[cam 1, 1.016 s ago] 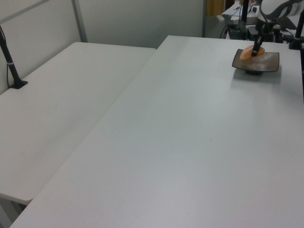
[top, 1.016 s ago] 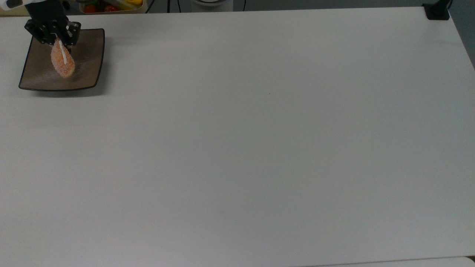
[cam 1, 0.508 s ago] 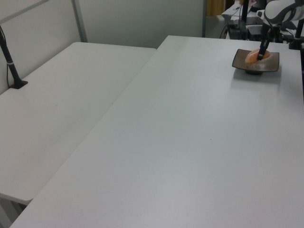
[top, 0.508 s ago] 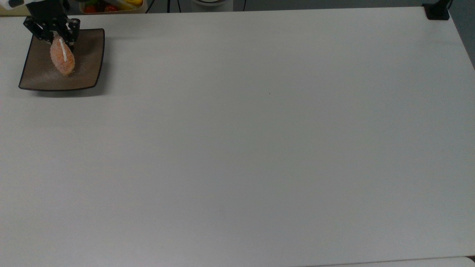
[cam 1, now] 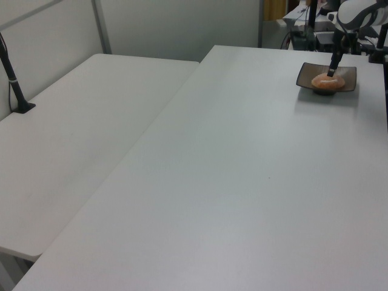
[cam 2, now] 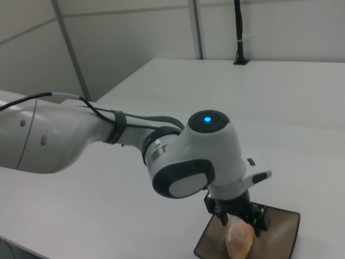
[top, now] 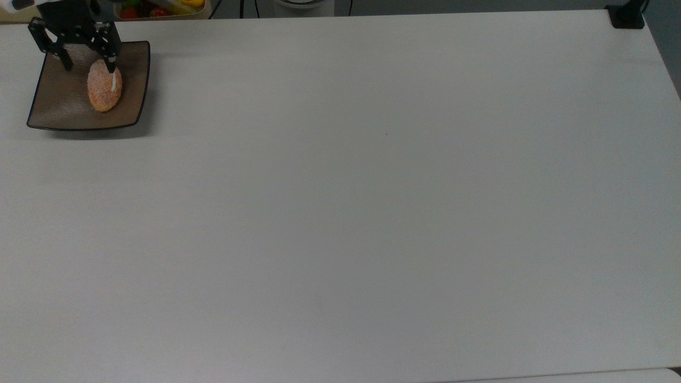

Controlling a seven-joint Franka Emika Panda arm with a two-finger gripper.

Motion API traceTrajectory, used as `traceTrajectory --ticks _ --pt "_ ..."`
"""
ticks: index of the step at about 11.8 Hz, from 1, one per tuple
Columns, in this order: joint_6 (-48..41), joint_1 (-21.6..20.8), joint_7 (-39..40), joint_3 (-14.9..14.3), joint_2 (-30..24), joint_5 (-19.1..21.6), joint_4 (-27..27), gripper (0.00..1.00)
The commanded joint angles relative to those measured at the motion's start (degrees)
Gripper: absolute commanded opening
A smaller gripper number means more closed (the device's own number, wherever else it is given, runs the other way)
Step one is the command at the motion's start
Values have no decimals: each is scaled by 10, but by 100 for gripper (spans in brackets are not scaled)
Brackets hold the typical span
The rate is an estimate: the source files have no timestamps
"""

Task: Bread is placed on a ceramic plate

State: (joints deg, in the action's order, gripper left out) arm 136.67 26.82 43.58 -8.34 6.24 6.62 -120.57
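- Since everything sits in the upper left of the top view, start there: the gripper [top: 88,61] hangs over the far part of the ceramic plate [top: 56,114], fingers spread wide and holding nothing.
- Moving right a bit, the bread [top: 104,92] lies flat on the plate, right of the plate's middle in the top view. Its long axis runs roughly up-down in the frame, with the white stripe near its top end.
- The key bit: the bread is below the fingers in the top view, and the right-hand fingertip [top: 111,66] looks just at the bun's upper end, maybe touching it, I can't tell.
- Going by that, the drop looks done, so I'd guess a straight lift is what's left, to avoid nudging the bun.
- Everything further right is just bare white table [top: 372,186].
- In the left view the bread [cam 1: 328,81] sits on the plate [cam 1: 348,74] at the upper right.
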Motion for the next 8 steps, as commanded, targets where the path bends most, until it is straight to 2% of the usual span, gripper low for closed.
traceTrajectory --ticks 1,5,8 --pt "-106 -43 -68 -1 -40 11 54 100" --pt "-285 -110 -235 11 -44 15 207 100" --pt "-316 -114 -404 94 -53 18 251 100"
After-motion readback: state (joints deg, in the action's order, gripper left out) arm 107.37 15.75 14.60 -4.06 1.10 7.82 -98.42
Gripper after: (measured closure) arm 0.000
